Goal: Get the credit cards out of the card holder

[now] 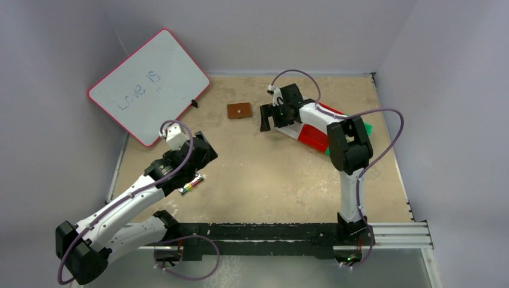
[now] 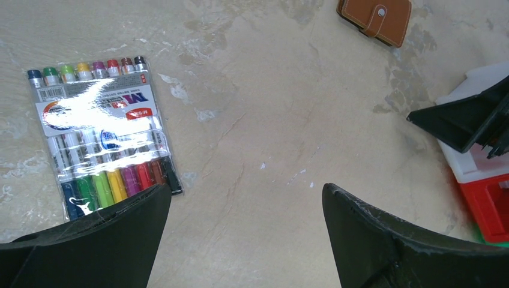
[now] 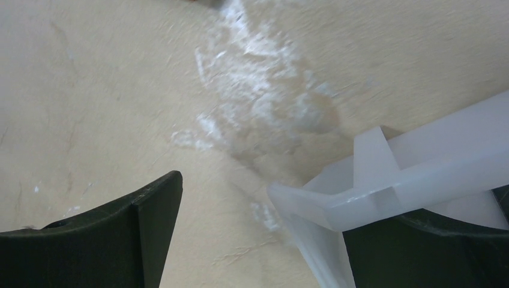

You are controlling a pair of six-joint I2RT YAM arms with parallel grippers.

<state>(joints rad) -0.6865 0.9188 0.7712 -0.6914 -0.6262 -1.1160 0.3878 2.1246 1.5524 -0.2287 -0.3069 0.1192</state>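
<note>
The card holder is a small brown leather wallet lying shut on the tan table, its snap tab fastened; it also lies at the top of the left wrist view. The credit cards are hidden. My left gripper hangs open over bare table, well short of the holder. My right gripper is open just right of the holder, with nothing held. Its right finger sits behind the corner of a white bin.
A pack of coloured markers lies beside my left gripper. White, red and green bins are stacked under the right arm. A whiteboard leans at the back left. Grey walls close in the table.
</note>
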